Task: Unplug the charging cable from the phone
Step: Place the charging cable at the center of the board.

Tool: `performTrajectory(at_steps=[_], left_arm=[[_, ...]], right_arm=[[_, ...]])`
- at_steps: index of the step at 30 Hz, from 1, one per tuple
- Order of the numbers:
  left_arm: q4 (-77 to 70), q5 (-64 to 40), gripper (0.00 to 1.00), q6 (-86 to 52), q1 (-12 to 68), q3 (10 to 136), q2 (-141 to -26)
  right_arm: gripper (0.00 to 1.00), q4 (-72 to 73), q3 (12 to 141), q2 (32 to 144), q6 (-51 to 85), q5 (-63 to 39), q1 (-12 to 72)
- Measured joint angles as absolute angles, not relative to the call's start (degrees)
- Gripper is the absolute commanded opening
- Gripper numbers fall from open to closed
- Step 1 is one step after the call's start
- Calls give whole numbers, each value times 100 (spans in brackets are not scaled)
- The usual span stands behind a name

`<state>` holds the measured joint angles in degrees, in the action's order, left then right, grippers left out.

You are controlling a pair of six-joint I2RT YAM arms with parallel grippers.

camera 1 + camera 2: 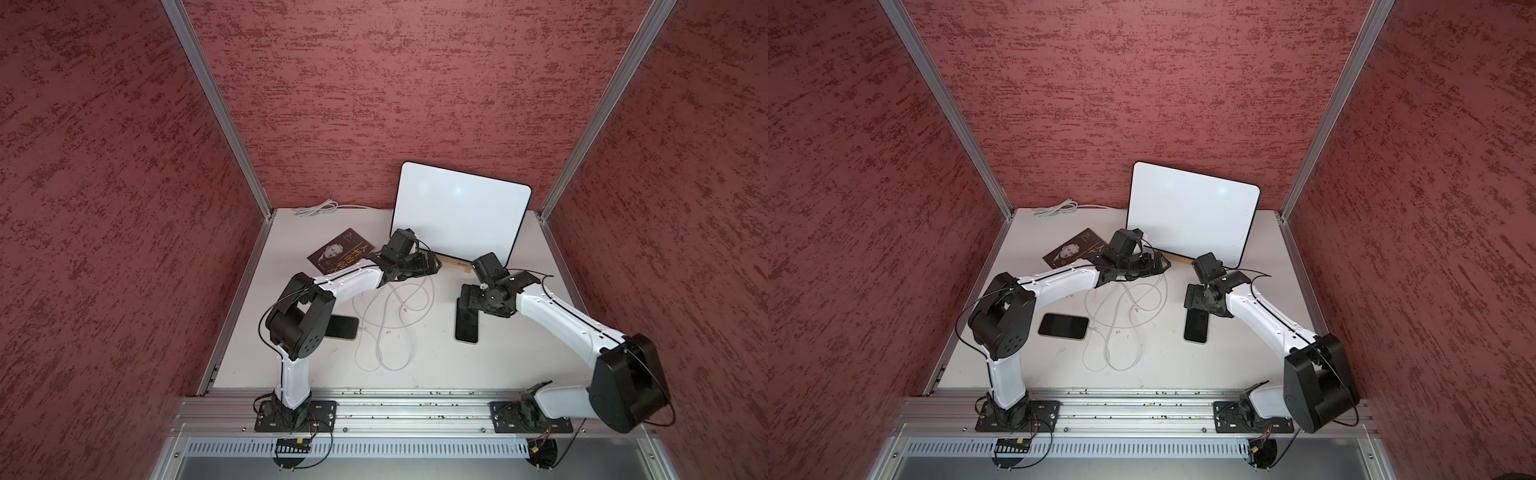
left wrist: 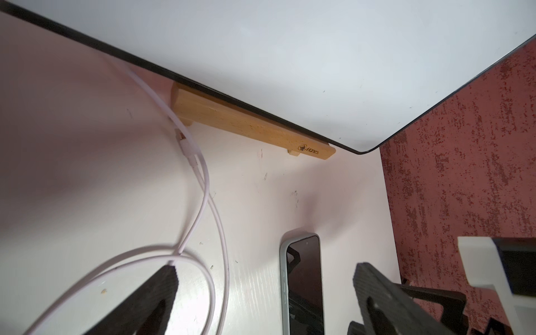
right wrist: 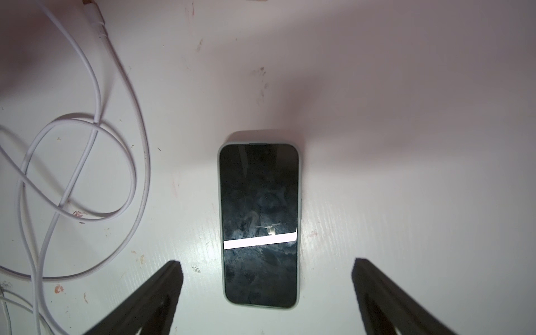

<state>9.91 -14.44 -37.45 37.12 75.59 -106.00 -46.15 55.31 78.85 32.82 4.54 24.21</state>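
Note:
A dark-screened phone in a grey-green case lies flat on the white table, with no plug showing in the end I can see. In both top views it sits right of centre. My right gripper hovers open over its far end, one finger on each side, touching nothing. A white charging cable lies in loose loops between the arms. Its connector rests free near the wooden stand. My left gripper is open above the loops, beside the phone, holding nothing.
A second phone lies at the left by my left elbow, with a white cable reaching its right end. A whiteboard leans on a wooden stand at the back. A dark book and a coiled cable lie back left.

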Motion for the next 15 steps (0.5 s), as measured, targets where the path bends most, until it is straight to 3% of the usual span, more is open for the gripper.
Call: performTrajectory(at_steps=[15], left_arm=[[1988,257,100,-3874,3651,5708,-8051]], right_arm=[[99,-4180,5426,7712,3269,143,2556]])
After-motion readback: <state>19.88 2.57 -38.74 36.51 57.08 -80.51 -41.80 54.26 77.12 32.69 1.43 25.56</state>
